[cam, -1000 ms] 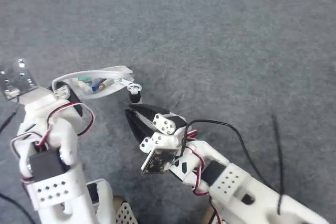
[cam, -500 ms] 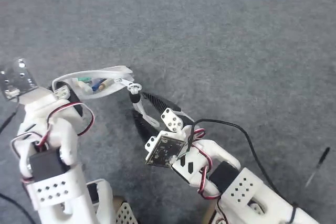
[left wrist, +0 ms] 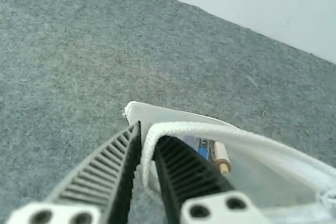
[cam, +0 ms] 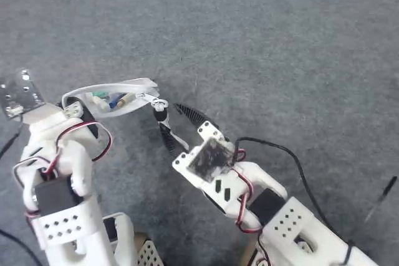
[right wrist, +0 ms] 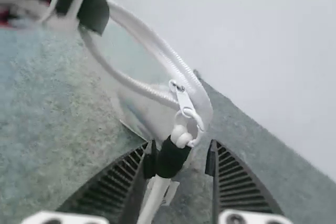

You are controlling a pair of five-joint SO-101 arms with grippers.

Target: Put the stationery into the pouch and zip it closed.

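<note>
The pouch [cam: 118, 84] lies at the left of the grey desk [cam: 280, 60], exactly where it lay a second ago, its mouth gaping and the stationery [cam: 109, 99] showing inside as blue, green and tan pieces. The left tool [cam: 73, 109] has not shifted either. Its wrist view shows the two black fingers of the left tool [left wrist: 148, 135] pressed onto the pouch's [left wrist: 262, 171] white zip edge at the left end, with the stationery [left wrist: 210, 150] just past them. What differs is the right arm. A second ago its tool sat nearer and lower on the desk, apart from the pouch and pointing left. Half a second ago it had come up toward the pouch's right end. Now the right tool [cam: 169, 119] has rolled over at the wrist and stands spread on either side of the black bead [cam: 161, 116], which hangs from the zip slider [cam: 159, 105]. In the right wrist view the right tool [right wrist: 184, 153] is open, the black bead [right wrist: 169, 160] between its fingers. The bead sits close against one finger and clear of the other, while the zip slider [right wrist: 185, 103] hangs off the pouch's [right wrist: 152, 51] rim just beyond.
</note>
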